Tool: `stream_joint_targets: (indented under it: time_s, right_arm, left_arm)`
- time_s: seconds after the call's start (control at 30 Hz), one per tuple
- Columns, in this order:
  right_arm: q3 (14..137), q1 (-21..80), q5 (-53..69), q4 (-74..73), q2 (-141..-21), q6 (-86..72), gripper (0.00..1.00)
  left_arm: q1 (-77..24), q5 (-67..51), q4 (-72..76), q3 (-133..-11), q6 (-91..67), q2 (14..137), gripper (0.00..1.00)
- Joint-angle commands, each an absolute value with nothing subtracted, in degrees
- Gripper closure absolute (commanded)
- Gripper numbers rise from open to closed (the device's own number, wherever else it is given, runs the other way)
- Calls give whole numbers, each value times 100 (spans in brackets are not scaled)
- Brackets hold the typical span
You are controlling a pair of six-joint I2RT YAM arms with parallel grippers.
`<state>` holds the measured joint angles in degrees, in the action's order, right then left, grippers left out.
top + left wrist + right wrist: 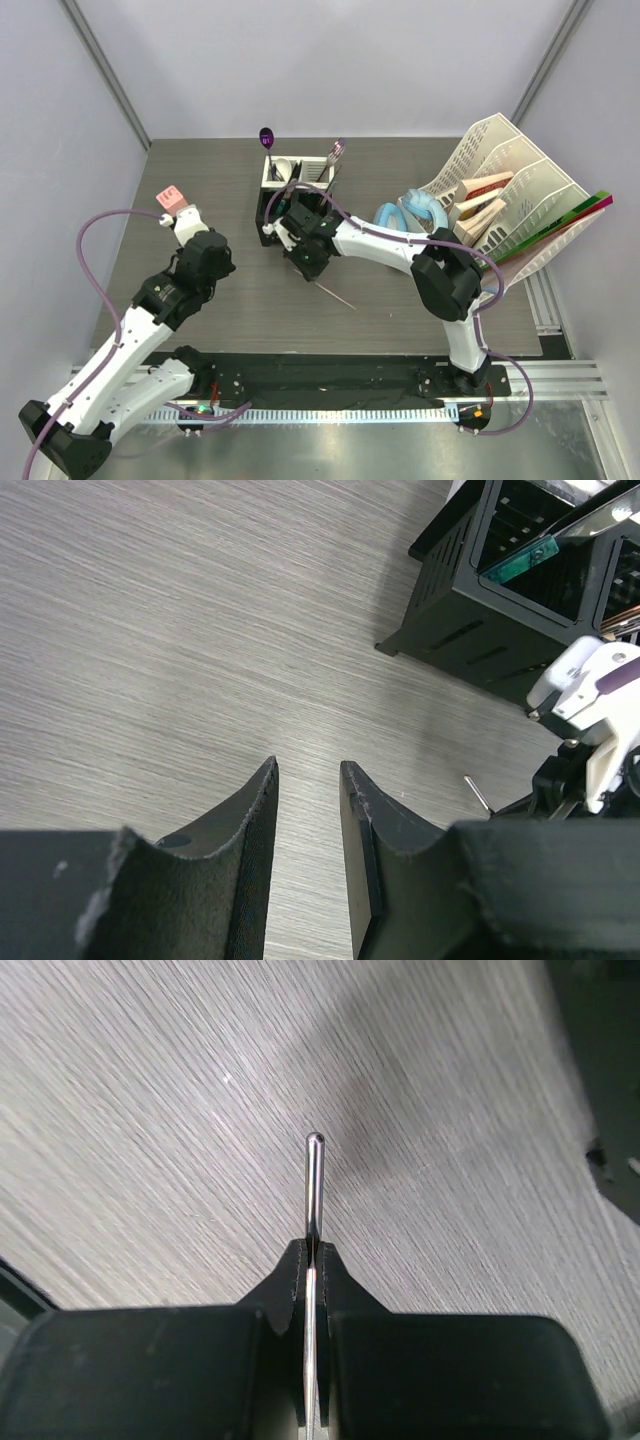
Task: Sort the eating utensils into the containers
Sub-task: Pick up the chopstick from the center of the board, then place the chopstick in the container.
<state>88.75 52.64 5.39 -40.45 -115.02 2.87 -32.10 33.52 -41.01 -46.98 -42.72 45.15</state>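
Right jaws shut on a slim metal utensil (314, 1185), its long axis in line with them. Black caddy (450, 635) just beside them; left jaws half-open, empty, farther away.

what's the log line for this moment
right jaws: shut on slim metal utensil | left jaws: open, empty, over table | black caddy: partly filled

Lit brightly and evenly from overhead in the top view, with faint, soft shadows on the table (250, 300) and glare off the metal strip (330, 445). Streaked and blurred across the wood grain in the right wrist view, with a glint along the utensil (314, 1190) and a soft shadow beside its tip. Soft on the near fingers (255, 850) in the left wrist view.
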Motion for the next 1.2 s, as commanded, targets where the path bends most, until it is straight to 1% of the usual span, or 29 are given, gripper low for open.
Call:
stream_joint_targets:
  time_s: [0.0, 0.27, 0.6, 0.73, 0.83, 0.97, 1.03, 1.17]
  right_arm:
    - [9298, 5291, 659, -4236, -11268, 159, 98]
    - [9729, 5282, 414, -4149, -10969, 9, 99]
    - [11230, 4940, 18, -4148, -10802, 9, 99]
    - [11689, 4738, -535, -3991, -10819, 88, 99]
    - [11593, 4474, -834, -3359, -10732, 202, 99]
    - [11400, 4070, -879, -2201, -10766, 106, 99]
    - [11391, 3921, -879, -1900, -10863, 44, 99]
    - [11058, 3832, -1098, -708, -11091, -184, 99]
  left_arm:
    - [-3173, 3638, -3946, -4693, -4412, 4483, 68]
    - [-3164, 3709, -3929, -4658, -4386, 4447, 67]
    - [-3024, 3578, -3709, -4966, -4043, 4957, 66]
    - [-2848, 3402, -3604, -4983, -3990, 5036, 65]
    - [-2760, 3270, -3481, -4966, -3929, 5106, 66]
    - [-2681, 3112, -3489, -5001, -3876, 5256, 66]
    - [-2672, 3059, -3533, -5027, -3815, 5335, 67]
    - [-2637, 3024, -3674, -5237, -3622, 5449, 67]
